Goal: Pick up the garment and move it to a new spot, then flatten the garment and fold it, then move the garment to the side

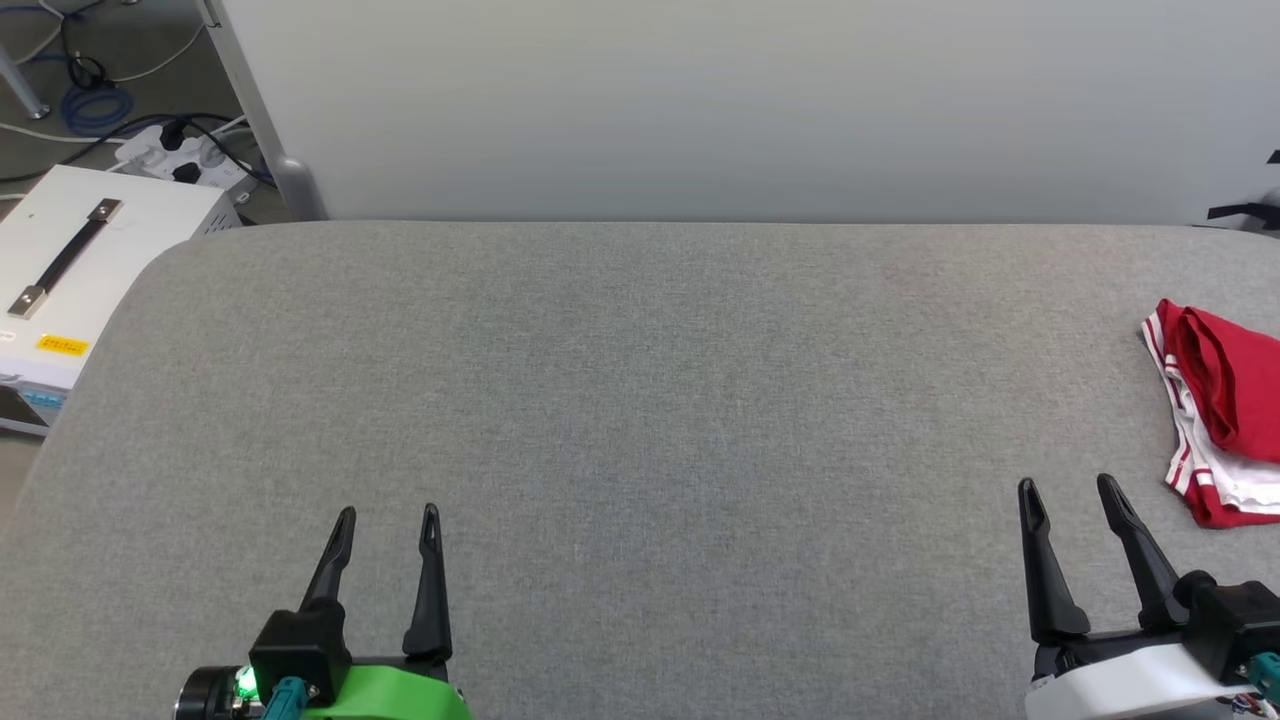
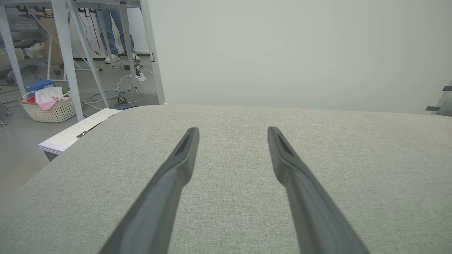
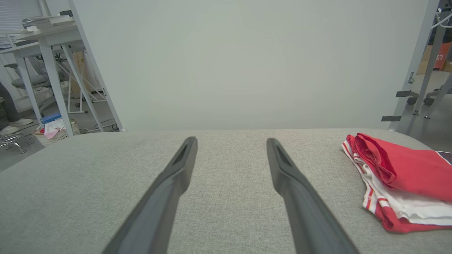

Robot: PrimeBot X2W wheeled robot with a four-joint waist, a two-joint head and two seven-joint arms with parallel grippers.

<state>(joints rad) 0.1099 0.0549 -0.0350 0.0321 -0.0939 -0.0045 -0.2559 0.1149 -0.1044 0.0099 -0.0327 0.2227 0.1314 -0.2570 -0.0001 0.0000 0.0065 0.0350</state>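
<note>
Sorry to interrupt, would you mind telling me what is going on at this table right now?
Nothing is being handled at this moment. The robot's left hand and right hand both hover open over the grey table, holding nothing. The red and white garment lies in a folded-over heap at the table's right edge, ahead and to the right of the right hand and apart from it.

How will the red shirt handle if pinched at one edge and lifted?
Likely floppy: the shirt lies in soft, loose folds, so it would probably droop and unfold. Probably light, since the cloth looks thin. Pushed, it would likely bunch on the textured grey table rather than slide.
</note>
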